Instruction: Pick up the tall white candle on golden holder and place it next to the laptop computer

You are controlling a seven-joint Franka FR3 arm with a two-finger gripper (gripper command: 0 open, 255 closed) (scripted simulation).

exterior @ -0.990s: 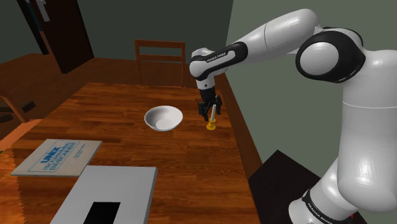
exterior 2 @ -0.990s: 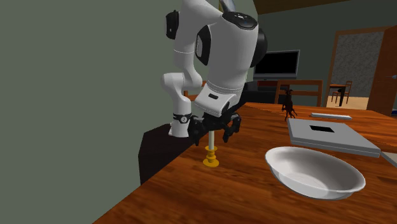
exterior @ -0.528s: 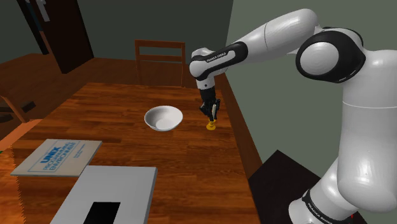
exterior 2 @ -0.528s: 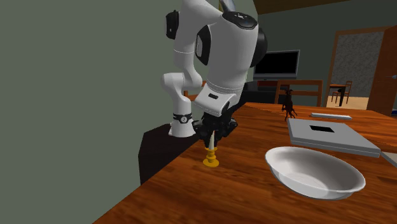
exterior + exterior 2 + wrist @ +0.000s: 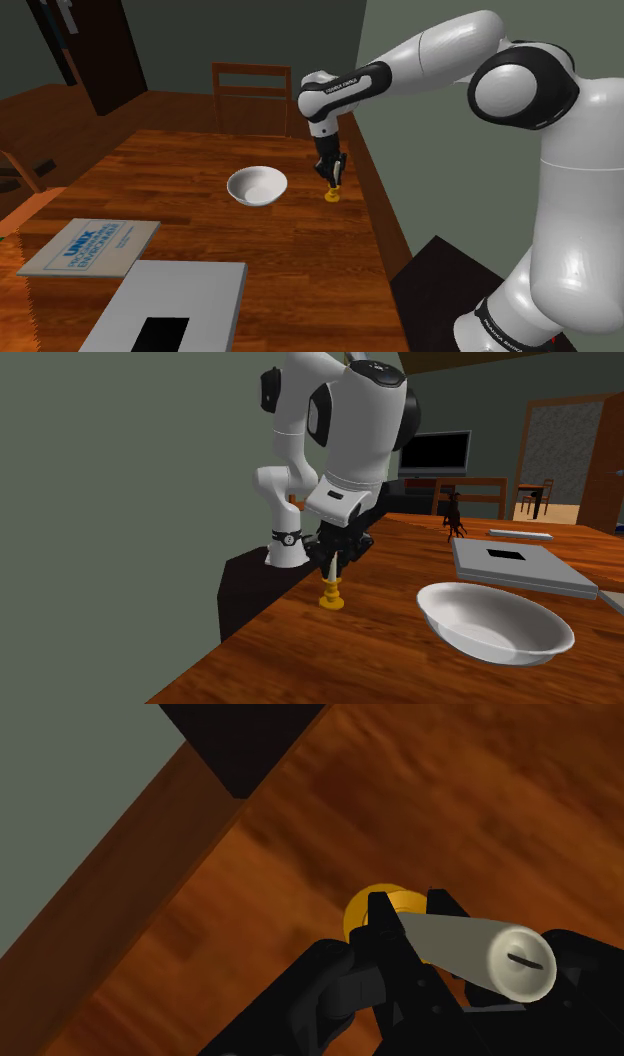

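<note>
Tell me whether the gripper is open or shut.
Shut: the gripper has its black fingers clasped on the white candle, near its golden holder.

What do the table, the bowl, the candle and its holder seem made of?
Table: wood, brown grain streaks, slight sheen.
Bowl: smooth plain white, perhaps ceramic; unclear.
Candle: matte off-white with a dark wick mark on its end, likely wax.
Holder: flat golden yellow, no metallic glint, so material open.
</note>
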